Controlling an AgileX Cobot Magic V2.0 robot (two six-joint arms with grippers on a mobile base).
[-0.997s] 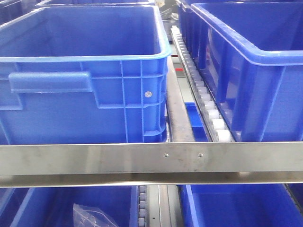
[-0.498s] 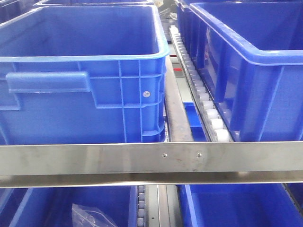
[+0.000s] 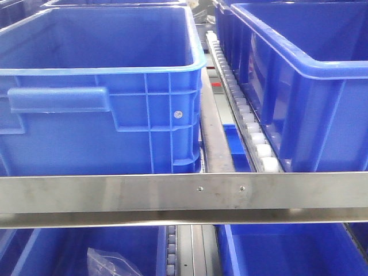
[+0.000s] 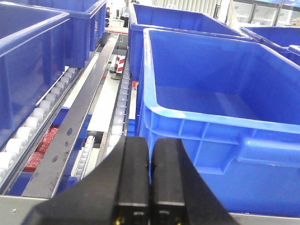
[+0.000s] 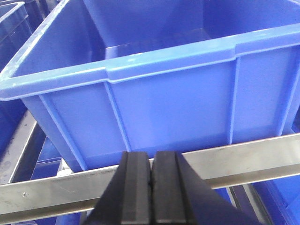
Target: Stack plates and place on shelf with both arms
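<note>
1. From the front, a metal rail (image 3: 184,198) runs across the front edge of the rack, with two small screws near its middle.
2. Behind the rail, toward the left, sits a large blue crate (image 3: 100,92), open-topped and with nothing in it that I can see; a handle ledge sticks out on its near wall.
3. A second blue crate (image 3: 305,80) stands at the right side of the rack, apart from the first.
4. Between the two crates runs a roller track (image 3: 244,109) of small white wheels, beside a grey metal strip.
5. Below the rail, on the lower level, more blue bins show, and a crumpled clear plastic bag (image 3: 112,261) lies in the left one.
6. The left tool (image 4: 149,180) has its two black fingers pressed together, gripping nothing; it hangs just in front of a blue crate's near corner.
7. The right tool (image 5: 151,185) is likewise closed tight and empty, held low before the rail, facing a crate wall.
8. The plates do not show in any view, so I cannot say where they are.
</note>
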